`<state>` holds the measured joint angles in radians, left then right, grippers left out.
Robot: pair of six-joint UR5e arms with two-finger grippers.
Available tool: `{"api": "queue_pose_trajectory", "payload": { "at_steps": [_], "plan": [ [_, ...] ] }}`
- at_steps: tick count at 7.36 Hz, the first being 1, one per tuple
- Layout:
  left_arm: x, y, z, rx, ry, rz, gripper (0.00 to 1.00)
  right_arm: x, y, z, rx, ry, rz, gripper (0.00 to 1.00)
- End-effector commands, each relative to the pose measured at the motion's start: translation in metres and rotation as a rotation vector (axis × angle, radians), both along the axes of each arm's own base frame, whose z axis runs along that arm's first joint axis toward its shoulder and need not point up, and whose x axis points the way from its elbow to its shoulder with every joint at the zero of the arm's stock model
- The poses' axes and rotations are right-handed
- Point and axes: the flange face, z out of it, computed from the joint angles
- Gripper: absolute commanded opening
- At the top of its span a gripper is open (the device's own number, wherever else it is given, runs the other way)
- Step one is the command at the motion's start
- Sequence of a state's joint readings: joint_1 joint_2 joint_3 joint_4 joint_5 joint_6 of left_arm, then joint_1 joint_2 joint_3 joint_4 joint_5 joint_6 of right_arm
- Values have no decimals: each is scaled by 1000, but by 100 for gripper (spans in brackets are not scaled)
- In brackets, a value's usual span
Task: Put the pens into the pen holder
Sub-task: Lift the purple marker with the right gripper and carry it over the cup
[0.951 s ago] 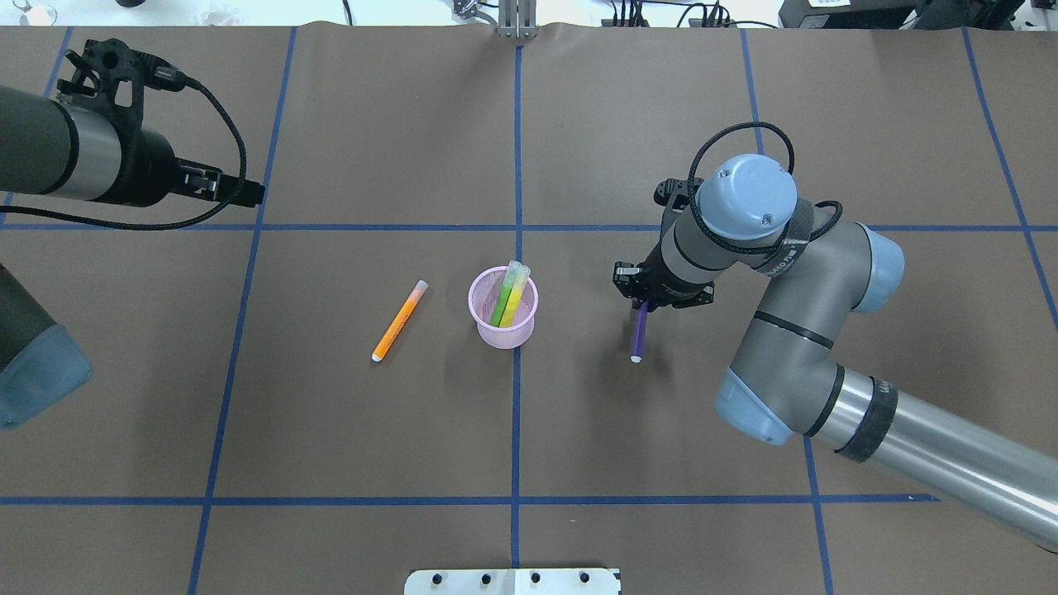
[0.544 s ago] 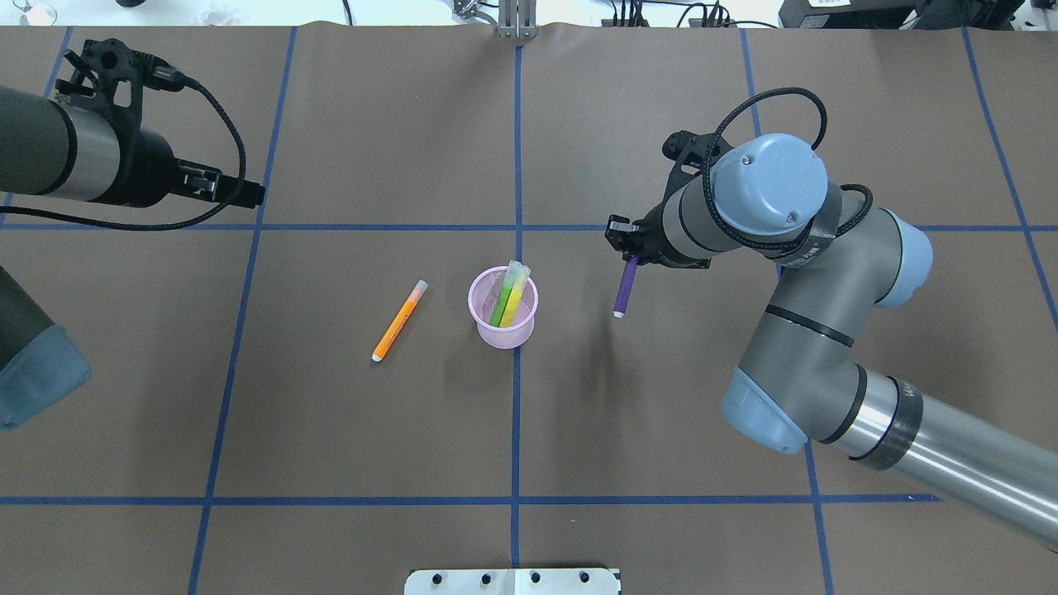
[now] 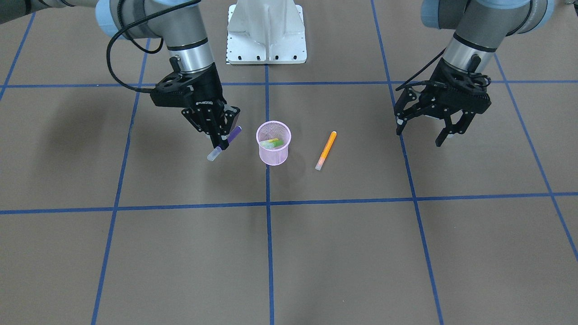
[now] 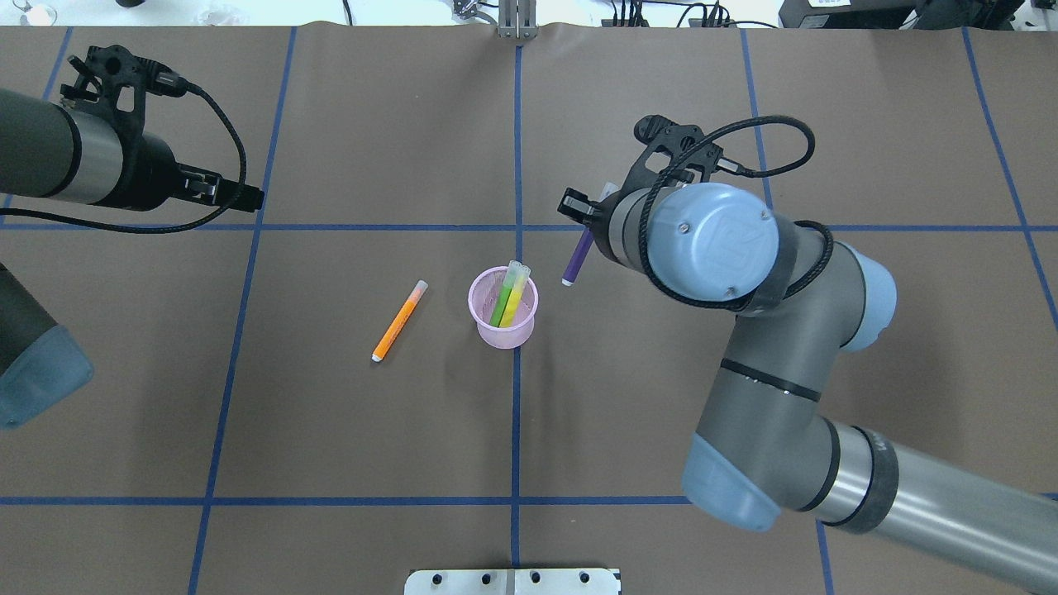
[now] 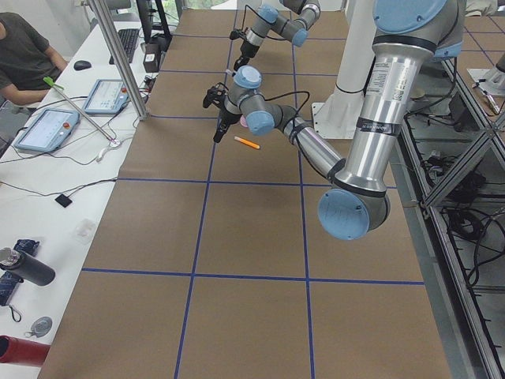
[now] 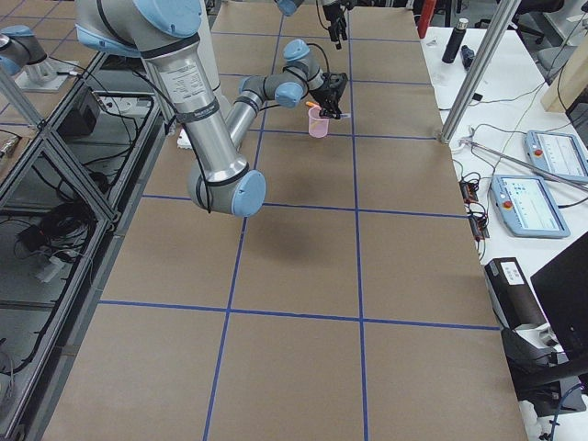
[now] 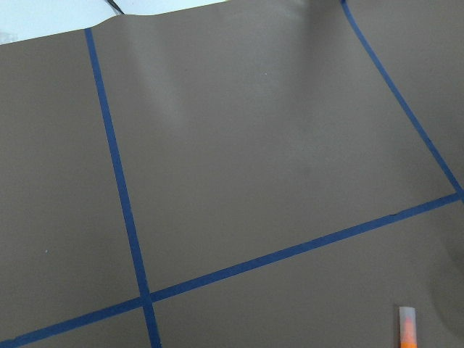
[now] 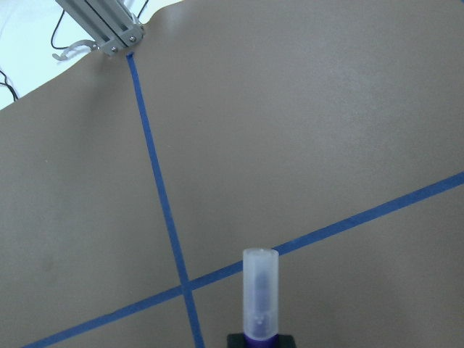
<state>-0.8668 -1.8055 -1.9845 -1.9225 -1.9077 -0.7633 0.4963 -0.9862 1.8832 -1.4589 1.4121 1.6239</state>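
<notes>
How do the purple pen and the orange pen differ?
The purple pen is gripped by the right gripper, raised and tilted; the orange pen lies flat on the table. Purple is on the pen holder's right, orange on its left. Both are slim with a pale cap.

Both arms were grey-silver tubes w/ pale blue caps at the joints. The right arm [image 4: 777, 388] had a black band [image 4: 866, 486] on its lower tube, small screws and an embossed logo on a round blue cap [image 4: 712, 246], and a black braided cable [image 4: 777, 118] looped at the wrist; the left arm [image 4: 58, 157] matched, w/ its own black cable [image 4: 232, 124]. The left gripper [image 3: 419, 137] and right gripper [image 3: 220, 145] were black skeletal linkages, the right w/ white lettering, and the base [image 3: 266, 31] was white metal w/ a row of dark holes.
</notes>
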Motion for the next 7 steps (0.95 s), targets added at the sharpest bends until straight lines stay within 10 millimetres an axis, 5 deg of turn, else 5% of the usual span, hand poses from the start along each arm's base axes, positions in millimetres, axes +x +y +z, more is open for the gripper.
{"api": "queue_pose_trajectory", "payload": {
  "at_steps": [1, 7],
  "plan": [
    [4, -3, 8, -13, -12, 3, 95, -33, 35, -19, 45, 56, 65, 0],
    [4, -3, 8, -14, -11, 4, 95, -83, 44, -31, 109, 116, 138, 0]
  ]
}}
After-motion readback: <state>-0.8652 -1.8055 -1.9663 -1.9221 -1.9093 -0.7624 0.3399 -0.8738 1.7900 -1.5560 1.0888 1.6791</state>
